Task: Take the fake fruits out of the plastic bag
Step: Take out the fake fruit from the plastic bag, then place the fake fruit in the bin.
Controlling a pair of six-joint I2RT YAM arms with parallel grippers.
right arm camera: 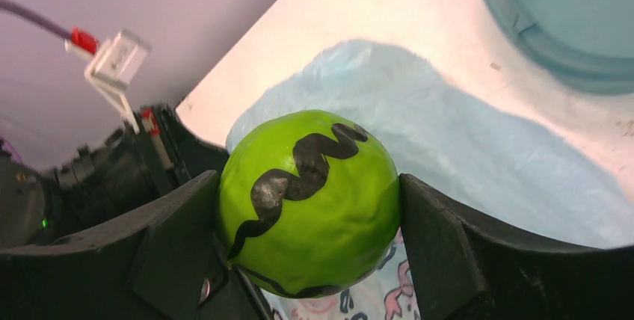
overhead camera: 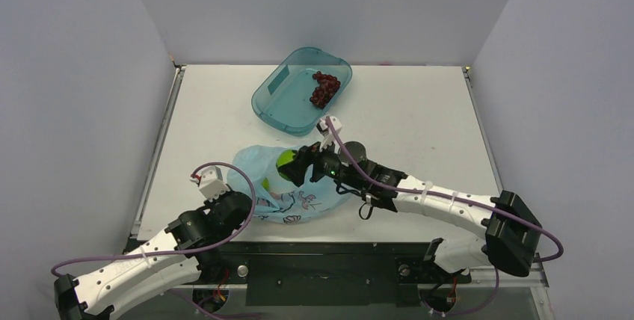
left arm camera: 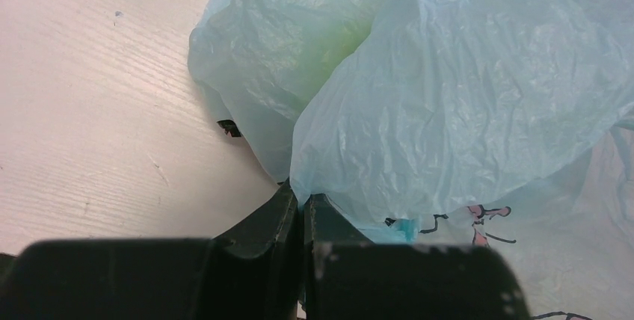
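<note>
Top external view had the left gripper (left arm camera: 301, 202) with its fingers pressed together on the near-left edge of the plastic bag (overhead camera: 308, 202), a green fruit (left arm camera: 335, 40) showing through the film. Just right, the right gripper (right arm camera: 308, 208) clamped the squiggle-marked green fruit (overhead camera: 287, 161) above the bag. Behind, the grapes (overhead camera: 326, 88) lay in the teal tub (overhead camera: 273, 102).

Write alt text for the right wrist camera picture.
A green fruit with a dark squiggle is clamped in the jaws of the right gripper, above the light blue plastic bag. A teal tub shows top right.
</note>
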